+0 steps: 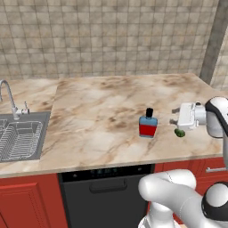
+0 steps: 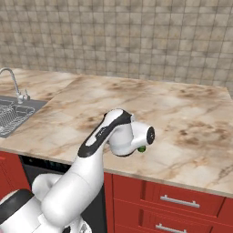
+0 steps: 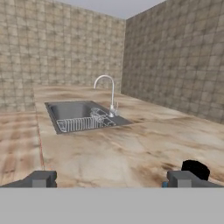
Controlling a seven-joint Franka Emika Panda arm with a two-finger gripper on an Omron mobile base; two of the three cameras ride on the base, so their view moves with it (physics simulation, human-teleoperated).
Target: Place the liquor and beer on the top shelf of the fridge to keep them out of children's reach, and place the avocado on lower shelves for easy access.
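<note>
The liquor (image 1: 148,125) stands upright on the counter (image 1: 102,116), black cap up, long axis vertical. Just right of it lies the avocado (image 1: 180,132), too small to read its heading. From the right base camera the arm hides the bottle and a green sliver of avocado peeks out. The gripper (image 3: 111,179) hangs level beside the bottle (sink (image 3: 78,114) ahead), fingers (image 3: 41,178) spread wide, holding nothing.

A marbled table (image 2: 182,113) runs under a tiled wall, with red drawers (image 2: 173,200) below its front edge. The white arm (image 2: 104,136) bends over that front edge, and the avocado (image 2: 142,149) peeks out beside its wrist. A sink (image 2: 11,116) with a faucet (image 2: 13,84) sits at the table's left end.
</note>
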